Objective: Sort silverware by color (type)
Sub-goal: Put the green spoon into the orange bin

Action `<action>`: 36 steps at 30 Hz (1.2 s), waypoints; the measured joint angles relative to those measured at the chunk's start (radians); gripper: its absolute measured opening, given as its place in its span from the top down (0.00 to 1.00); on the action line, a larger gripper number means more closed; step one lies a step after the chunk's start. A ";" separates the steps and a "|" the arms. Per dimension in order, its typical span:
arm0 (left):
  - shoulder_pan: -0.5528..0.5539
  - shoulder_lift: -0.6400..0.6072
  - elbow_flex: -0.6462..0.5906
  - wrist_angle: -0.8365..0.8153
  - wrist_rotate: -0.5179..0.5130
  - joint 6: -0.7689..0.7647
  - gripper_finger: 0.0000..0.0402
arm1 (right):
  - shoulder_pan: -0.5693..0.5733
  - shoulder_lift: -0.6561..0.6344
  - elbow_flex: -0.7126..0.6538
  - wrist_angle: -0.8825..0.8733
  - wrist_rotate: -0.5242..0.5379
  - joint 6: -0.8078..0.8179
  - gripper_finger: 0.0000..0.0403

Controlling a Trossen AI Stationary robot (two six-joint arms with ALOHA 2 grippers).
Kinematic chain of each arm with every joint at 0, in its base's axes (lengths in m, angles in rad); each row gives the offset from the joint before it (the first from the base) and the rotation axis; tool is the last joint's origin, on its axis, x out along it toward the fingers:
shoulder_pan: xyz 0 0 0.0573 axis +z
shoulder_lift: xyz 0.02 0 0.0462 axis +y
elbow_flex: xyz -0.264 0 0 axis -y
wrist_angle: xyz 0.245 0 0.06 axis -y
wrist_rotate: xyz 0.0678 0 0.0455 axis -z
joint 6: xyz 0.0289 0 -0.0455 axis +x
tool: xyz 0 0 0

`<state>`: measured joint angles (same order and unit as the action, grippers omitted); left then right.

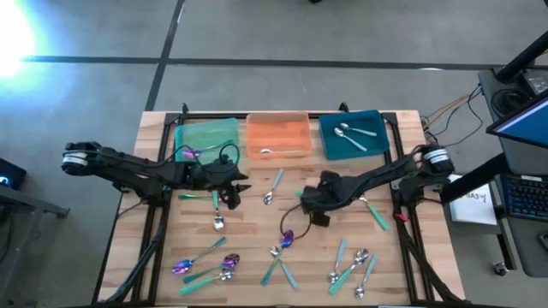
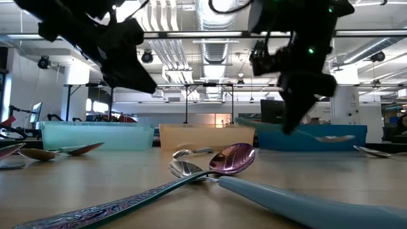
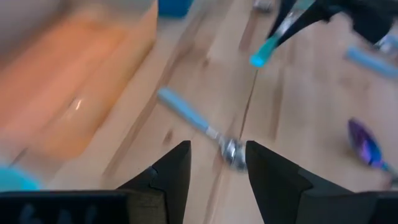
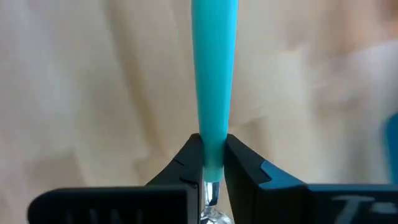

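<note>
Spoons lie scattered over the wooden table (image 1: 257, 231): purple-headed ones (image 1: 287, 238), silver-headed ones with teal handles (image 1: 274, 186), and silver-headed ones with light-blue handles. My right gripper (image 4: 212, 144) hovers mid-table (image 1: 306, 205), shut on a teal-handled spoon (image 4: 213, 74). That spoon also shows in the left wrist view (image 3: 268, 45). My left gripper (image 3: 217, 149) is open above the table in front of the green tray (image 1: 233, 188). It is just short of a light-blue-handled, silver-headed spoon (image 3: 199, 121) that lies flat on the wood. My right gripper pinches the spoon's teal handle (image 4: 213, 155) between its two fingers, close to where it joins the silver neck (image 4: 211, 193). The handle runs straight out ahead past the fingertips. Its free end (image 3: 258, 59) slants slightly up and hangs clear of the table.
Three trays line the far edge. The green tray (image 1: 205, 137) holds a purple-headed spoon, the orange tray (image 1: 278, 128) holds one spoon, and the teal tray (image 1: 351, 120) holds two silver ones. Clusters of spoons lie along the near edge (image 1: 205, 265) (image 1: 351, 265).
</note>
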<state>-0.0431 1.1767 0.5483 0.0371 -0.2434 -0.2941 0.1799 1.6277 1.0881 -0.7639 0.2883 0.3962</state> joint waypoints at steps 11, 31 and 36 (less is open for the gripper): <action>0.001 0.031 -0.187 0.734 0.029 0.050 0.70 | -0.026 -0.133 -0.006 0.614 0.206 -0.268 0.93; -0.003 0.261 0.041 0.842 0.068 0.109 0.67 | -0.045 -0.118 -0.002 0.851 0.198 -0.489 0.93; 0.000 0.252 0.059 0.831 0.066 0.147 0.77 | -0.045 -0.119 -0.002 0.845 0.195 -0.497 0.93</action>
<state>-0.0432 1.4290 0.6074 0.8677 -0.1769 -0.1475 0.1352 1.5089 1.0859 0.0811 0.4837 -0.1006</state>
